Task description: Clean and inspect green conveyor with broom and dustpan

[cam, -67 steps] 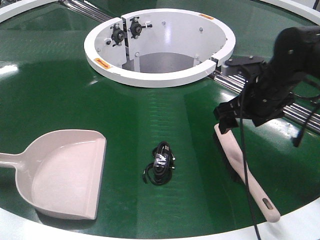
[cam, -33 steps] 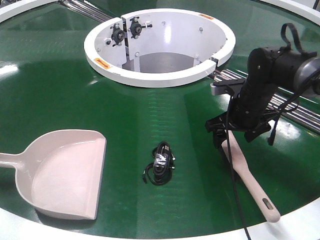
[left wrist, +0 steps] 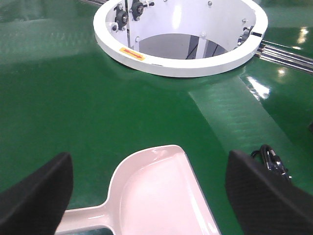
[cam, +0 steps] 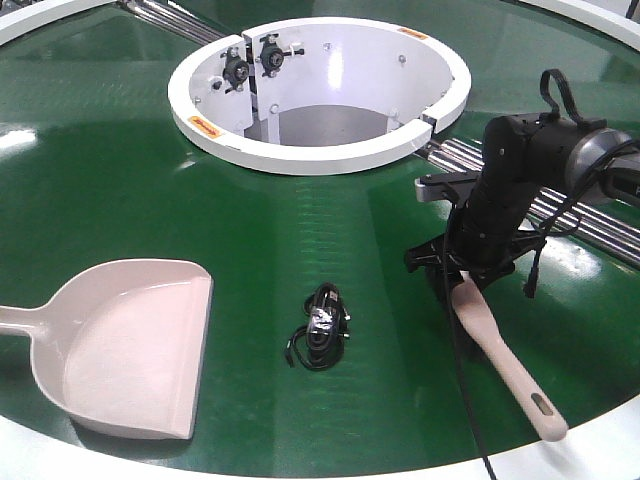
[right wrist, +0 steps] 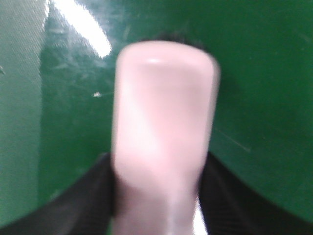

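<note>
Presently, the broom (cam: 505,365) lies on the green conveyor (cam: 120,190) at its near right. Its slotted handle end points toward the near white rim and its head is angled toward the centre. The right gripper (cam: 455,282) sits down over the head end. My right wrist view is blurred, but I read its two dark fingers (right wrist: 73,205) as pressed against either side of the broom, so clamped on it as far as I can judge. The dustpan (cam: 130,350) rests flat on the belt at the near left, well apart from the broom, lip facing right. The left gripper (left wrist: 149,196) is held up short of the dustpan, on the near side, jaws spread wide, holding nothing. A coiled black cable (cam: 320,328) lies between dustpan and broom. Beyond stands the white central ring (cam: 300,160), with silver roller strips (cam: 462,155) running off to its right.
</note>
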Controlling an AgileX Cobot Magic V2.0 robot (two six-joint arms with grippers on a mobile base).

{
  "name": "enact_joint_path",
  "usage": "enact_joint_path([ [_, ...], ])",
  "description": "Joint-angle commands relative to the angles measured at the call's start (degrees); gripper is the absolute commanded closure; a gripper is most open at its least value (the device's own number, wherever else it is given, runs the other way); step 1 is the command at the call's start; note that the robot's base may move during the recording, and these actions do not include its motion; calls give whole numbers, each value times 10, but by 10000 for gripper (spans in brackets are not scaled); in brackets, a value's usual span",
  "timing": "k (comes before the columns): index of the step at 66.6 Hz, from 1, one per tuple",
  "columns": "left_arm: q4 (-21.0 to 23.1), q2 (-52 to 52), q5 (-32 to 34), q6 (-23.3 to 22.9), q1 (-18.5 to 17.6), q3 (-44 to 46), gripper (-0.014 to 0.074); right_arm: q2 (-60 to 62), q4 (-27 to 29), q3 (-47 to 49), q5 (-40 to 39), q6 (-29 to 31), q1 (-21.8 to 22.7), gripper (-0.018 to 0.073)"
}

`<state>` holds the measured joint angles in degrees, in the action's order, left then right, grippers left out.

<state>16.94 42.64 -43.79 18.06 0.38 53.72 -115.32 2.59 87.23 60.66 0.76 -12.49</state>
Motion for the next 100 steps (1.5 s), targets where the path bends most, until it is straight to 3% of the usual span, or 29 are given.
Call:
enact_joint_path([
  [1,9,-1,34,-2,-4,18,6,29,-3,17,-23,-13,2,510],
  [4,9,-1,34,-2,-4,18,6,29,-2,17,-24,-14,2,575],
  [21,9,-1,34,-2,-4,18,6,62,-3,18,24,-14,2,567],
  [35,9,-1,36,-1,-4,18,6,104,-33,18,134,5,2,567],
  [45,9,-1,36,-1,-4,18,6,143,-39,14,133,-8,2,566],
  [63,9,-1,34,-1,-4,18,6,217,9,-2,133,-8,2,564],
  [84,9,-1,31,-1,-4,18,6,224,-1,-21,133,-8,2,563],
  [91,-3,-1,31,35,-4,18,6,224,-10,-21,133,-8,2,563],
  [100,-45,0,31,184,-4,18,6,224,-13,-21,133,-8,2,563],
])
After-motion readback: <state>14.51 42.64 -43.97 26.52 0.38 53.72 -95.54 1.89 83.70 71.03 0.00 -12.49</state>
